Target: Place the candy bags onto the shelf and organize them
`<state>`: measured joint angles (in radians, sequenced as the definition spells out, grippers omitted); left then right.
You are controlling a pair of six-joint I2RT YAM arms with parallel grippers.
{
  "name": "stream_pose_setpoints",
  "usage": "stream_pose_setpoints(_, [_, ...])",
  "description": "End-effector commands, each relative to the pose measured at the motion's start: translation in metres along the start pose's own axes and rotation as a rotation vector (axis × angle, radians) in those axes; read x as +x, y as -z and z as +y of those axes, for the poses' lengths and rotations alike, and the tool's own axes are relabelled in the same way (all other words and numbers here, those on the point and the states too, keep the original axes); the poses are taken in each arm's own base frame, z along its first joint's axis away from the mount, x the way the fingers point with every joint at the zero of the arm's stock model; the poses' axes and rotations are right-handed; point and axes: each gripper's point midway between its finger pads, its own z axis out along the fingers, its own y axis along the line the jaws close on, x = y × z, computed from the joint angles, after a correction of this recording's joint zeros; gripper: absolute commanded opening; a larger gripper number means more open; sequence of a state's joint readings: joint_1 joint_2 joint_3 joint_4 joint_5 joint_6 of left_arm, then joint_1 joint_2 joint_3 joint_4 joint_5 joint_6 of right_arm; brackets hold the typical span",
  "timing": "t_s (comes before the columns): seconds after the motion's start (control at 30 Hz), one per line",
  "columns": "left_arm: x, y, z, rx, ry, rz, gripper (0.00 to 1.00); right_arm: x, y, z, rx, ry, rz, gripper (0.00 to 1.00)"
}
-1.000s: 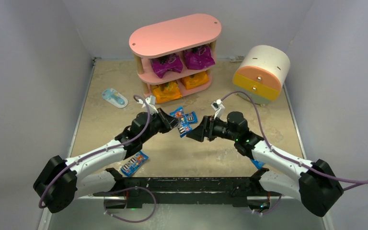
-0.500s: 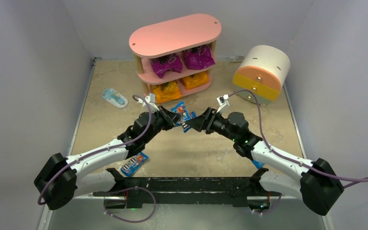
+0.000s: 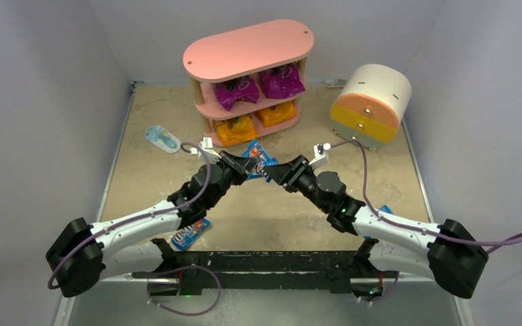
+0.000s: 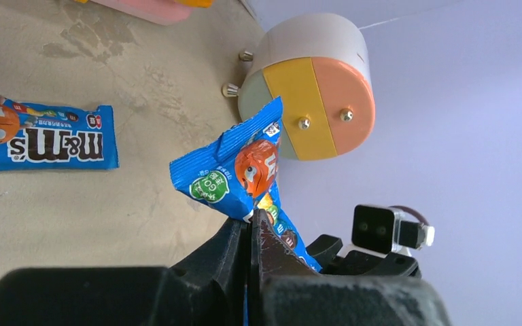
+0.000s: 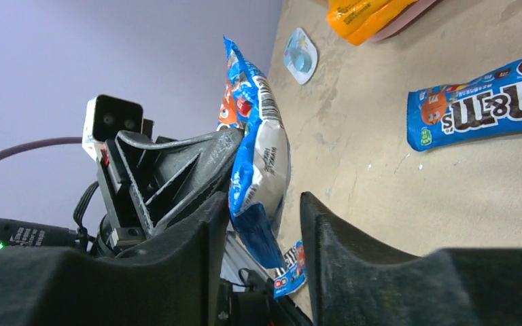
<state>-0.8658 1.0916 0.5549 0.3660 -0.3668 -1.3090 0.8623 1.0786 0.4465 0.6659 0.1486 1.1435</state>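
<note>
— Blue M&M's packet point(image 4: 241, 170), who has it?

— Your left gripper point(image 4: 251, 221) does. Its jaws are pressed together on the packet's middle, and the packet stands up off the table point(image 3: 149, 183), in the air between your two arms

— And the right side?

— Your right gripper point(image 5: 265, 198) sits around the same packet from the opposite side. Its two fingers stand apart with the packet between them. The foil lies against one finger and you can see a narrow gap to the other, so nothing is pinched there

— Other packets?

— A second blue packet point(image 4: 41, 139) lies flat on the table just beyond the held one, between your grippers and the shelf point(image 3: 248, 51). A third packet point(image 3: 190, 234) lies beside your left arm near the table's front edge. A blue corner point(image 3: 384, 210) shows by your right arm, mostly hidden

— The shelf itself?

— Two purple bags point(image 3: 236, 92) sit side by side on its middle board and two orange bags point(image 3: 236, 129) on the bottom one. The round drawer unit point(image 3: 370, 102) stands to the shelf's right, and the pale oval item point(image 3: 162, 138) lies on the table to its left
</note>
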Motion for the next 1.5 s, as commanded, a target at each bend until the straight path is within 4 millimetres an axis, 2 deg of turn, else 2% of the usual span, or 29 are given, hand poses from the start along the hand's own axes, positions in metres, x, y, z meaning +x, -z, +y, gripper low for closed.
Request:
stream_pose_setpoints(0.0, [-0.012,0.000,-0.015,0.015,0.080,-0.058,0.00,-0.023,-0.001,0.013,-0.031,-0.080,-0.139,0.41])
stream_pose_setpoints(0.1, [-0.011,0.000,-0.018,0.014,0.068,-0.053,0.00,-0.022,-0.003,0.015,-0.044,-0.085,-0.142,0.20])
stream_pose_setpoints(0.13, [-0.013,-0.001,-0.021,0.016,0.055,-0.056,0.03,-0.023,-0.002,0.017,-0.055,-0.075,-0.146,0.13])
stream_pose_setpoints(0.2, [-0.014,0.000,-0.021,-0.001,0.008,-0.054,0.21,-0.029,0.001,0.019,-0.065,-0.078,-0.172,0.00])
stream_pose_setpoints(0.3, [-0.018,0.002,-0.025,-0.014,-0.066,-0.056,0.61,-0.040,0.004,0.020,-0.035,-0.072,-0.218,0.00])
stream_pose_setpoints(0.33, [-0.018,0.004,-0.025,-0.019,-0.094,-0.049,0.72,-0.038,0.005,0.022,-0.021,-0.065,-0.192,0.00])
stream_pose_setpoints(0.37, [-0.021,0.007,-0.025,-0.033,-0.122,-0.050,0.78,-0.041,0.004,0.022,0.011,-0.041,-0.193,0.00])
stream_pose_setpoints(0.43, [-0.038,0.018,-0.022,-0.077,-0.188,-0.095,0.84,-0.051,0.004,0.026,0.074,-0.015,-0.202,0.00])
stream_pose_setpoints(0.57, [-0.067,0.049,-0.029,-0.062,-0.265,-0.171,0.88,-0.094,0.011,0.048,0.021,-0.011,-0.292,0.00])
stream_pose_setpoints(0.6, [-0.074,0.056,-0.022,-0.091,-0.283,-0.197,0.89,-0.113,0.011,0.053,0.008,-0.020,-0.310,0.00])
stream_pose_setpoints(0.63, [-0.079,0.062,-0.016,-0.113,-0.301,-0.207,0.90,-0.122,0.008,0.054,0.011,-0.026,-0.315,0.00])
stream_pose_setpoints(0.7, [-0.091,0.073,0.008,-0.209,-0.342,-0.253,0.91,-0.144,0.002,0.067,-0.009,0.011,-0.328,0.00])
stream_pose_setpoints(0.73, [-0.093,0.078,0.021,-0.259,-0.355,-0.256,0.92,-0.163,0.000,0.082,-0.016,0.048,-0.358,0.00])
stream_pose_setpoints(0.87, [-0.091,0.095,0.067,-0.417,-0.415,-0.225,0.94,-0.211,-0.014,0.107,0.007,0.136,-0.383,0.00])
stream_pose_setpoints(1.0, [-0.087,0.102,0.085,-0.455,-0.445,-0.200,0.95,-0.253,-0.022,0.131,-0.008,0.173,-0.464,0.00])
stream_pose_setpoints(1.03, [-0.087,0.103,0.087,-0.458,-0.441,-0.199,0.95,-0.262,-0.027,0.131,0.004,0.185,-0.483,0.00])
stream_pose_setpoints(1.1, [-0.085,0.104,0.092,-0.461,-0.425,-0.201,0.96,-0.280,-0.034,0.144,-0.005,0.197,-0.512,0.00])
stream_pose_setpoints(1.2, [-0.082,0.101,0.095,-0.452,-0.411,-0.201,0.96,-0.291,-0.052,0.149,-0.019,0.184,-0.506,0.00])
stream_pose_setpoints(1.4, [-0.079,0.101,0.102,-0.479,-0.414,-0.191,0.98,-0.319,-0.080,0.152,-0.025,0.187,-0.585,0.00])
stream_pose_setpoints(1.47, [-0.078,0.100,0.102,-0.476,-0.411,-0.189,0.98,-0.326,-0.097,0.147,0.000,0.219,-0.586,0.00])
